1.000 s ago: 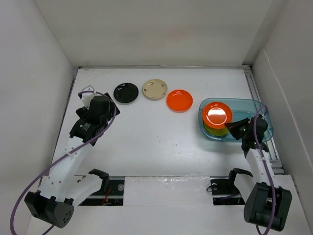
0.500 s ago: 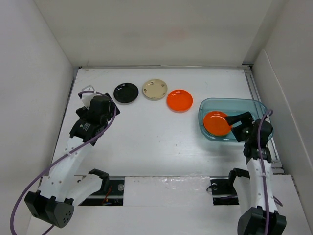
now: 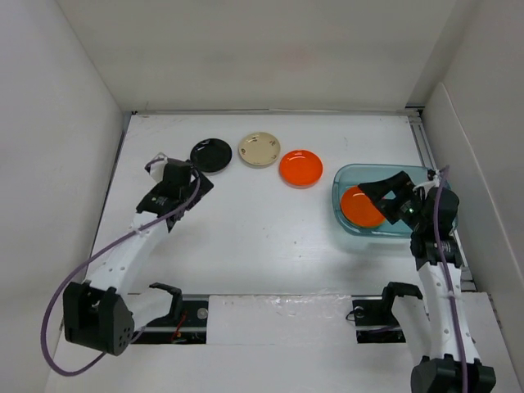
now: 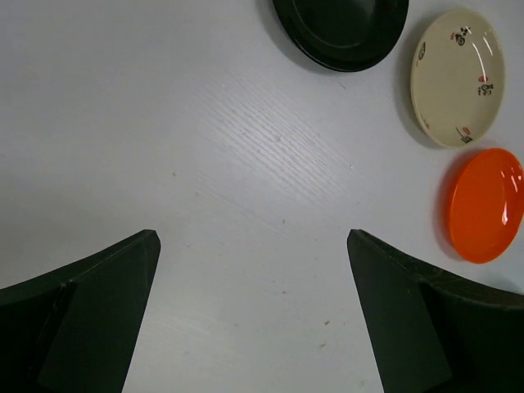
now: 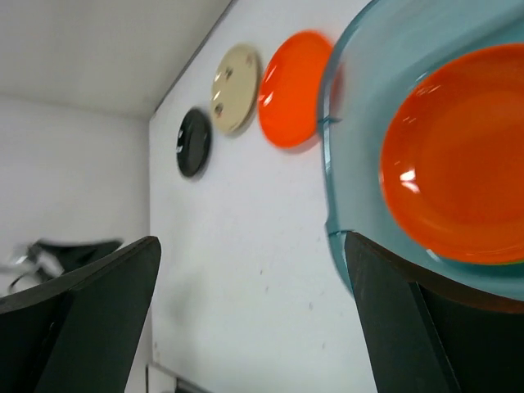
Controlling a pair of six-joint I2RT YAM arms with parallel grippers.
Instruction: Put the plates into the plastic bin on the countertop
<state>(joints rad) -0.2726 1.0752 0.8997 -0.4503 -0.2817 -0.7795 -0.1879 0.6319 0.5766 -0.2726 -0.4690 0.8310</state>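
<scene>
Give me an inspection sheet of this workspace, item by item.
Surface: countertop, plain matte white.
Job's things: black plate, cream plate and orange plate in a row on the countertop; second orange plate inside the plastic bin.
Clutter: nothing seen.
Grippers: left gripper open, near the black plate; right gripper open over the bin, holding nothing.
Cables: purple cable along each arm.
Surroundings: white walls on three sides.

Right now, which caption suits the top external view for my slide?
Open right tool over the plastic bin holding an orange plate; black plate, cream plate, another orange plate on the countertop.
</scene>
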